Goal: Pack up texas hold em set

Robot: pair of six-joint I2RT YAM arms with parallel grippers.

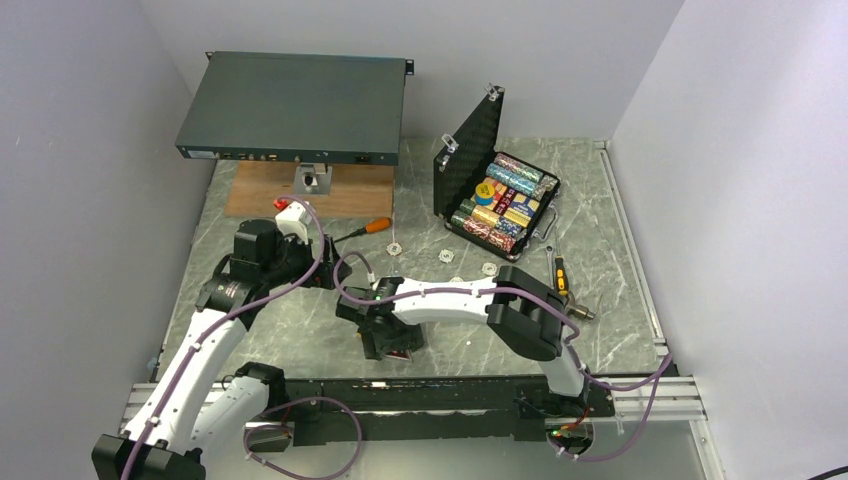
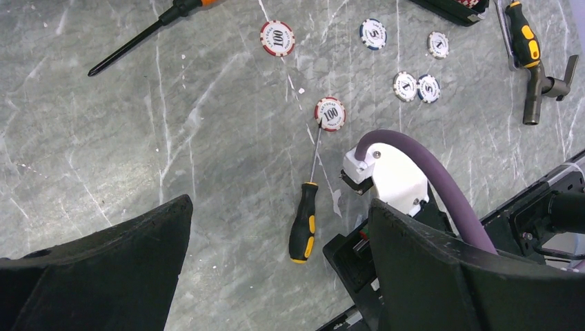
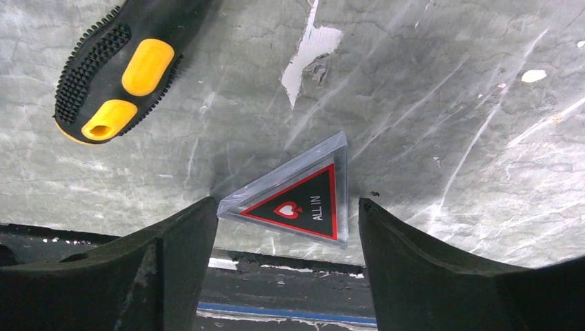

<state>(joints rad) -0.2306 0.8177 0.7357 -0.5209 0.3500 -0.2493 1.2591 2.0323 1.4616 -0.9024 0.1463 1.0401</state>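
You are at the pick of the red triangular "ALL IN" token (image 3: 300, 200), one of the last loose pieces of the set. It lies flat on the marble table (image 3: 448, 103), close to the near edge, where the black rail (image 3: 276, 289) runs just below it in the wrist view.

The right gripper (image 3: 284, 205) is down over the token with its jaws partly open. One finger sits just beside each side of the token and nothing is clamped. The left gripper (image 2: 279, 203) hangs wide and empty above the middle of the table.

The next move, as I judge it, is to close squarely on the token. It is thin and wedge-shaped, so the pads may slip off the sloped edges or skate it toward the rail. Then lift it and carry it far and right to the open black case (image 1: 470, 150), whose lid stands upright over the chip rows (image 1: 505, 200).

The yellow-and-black screwdriver handle (image 3: 117, 69) lies near the left finger, on the far side, so do not sweep that way. The loose chips (image 2: 330, 114) lie between you and the case. The table around them is open, but pass over them high. Approach the case from its near right side, away from the upright lid.
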